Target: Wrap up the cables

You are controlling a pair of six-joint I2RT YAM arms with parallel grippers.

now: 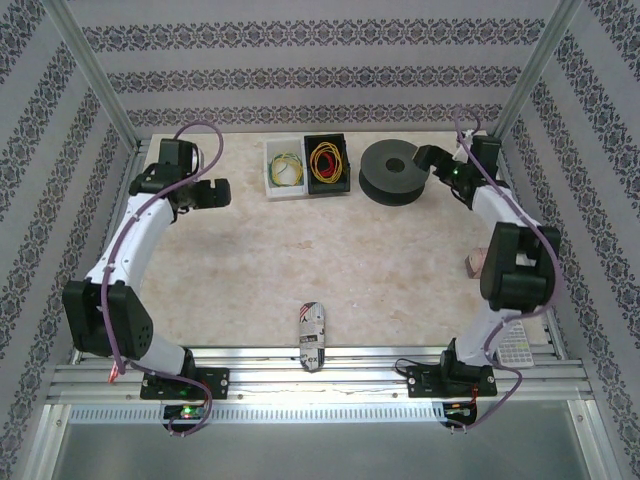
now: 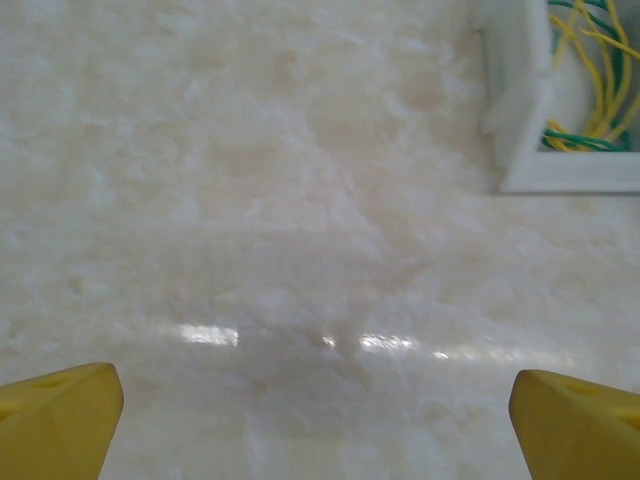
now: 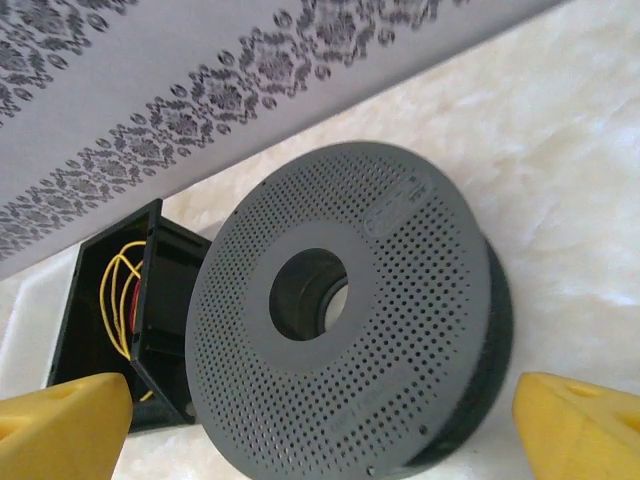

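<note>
My left gripper (image 1: 213, 191) and right gripper (image 1: 432, 158) both gape wide and empty, while the cables (image 1: 327, 160) lie coiled in the white bin (image 1: 284, 195) and black bin (image 1: 328, 189) beside the spool (image 1: 393, 172)

- Counter (image 1: 300, 250): cream, faintly marbled.
- Walls (image 1: 320, 40): pale grey, banded with dark floral ornament.
- White bin (image 1: 285, 193): its cables (image 1: 287, 168) are yellow and green.
- Black bin (image 1: 328, 190): its cables (image 1: 327, 160) are yellow and red.
- Spool (image 1: 395, 172): dark grey, dotted all over with small holes.
- Left pincer (image 2: 320, 430) and right pincer (image 3: 320, 430): yellow fingertips (image 2: 55, 420).
- Left arm (image 1: 130, 240) and right arm (image 1: 495, 215): white and black, with purple cabling (image 1: 205, 130).
</note>
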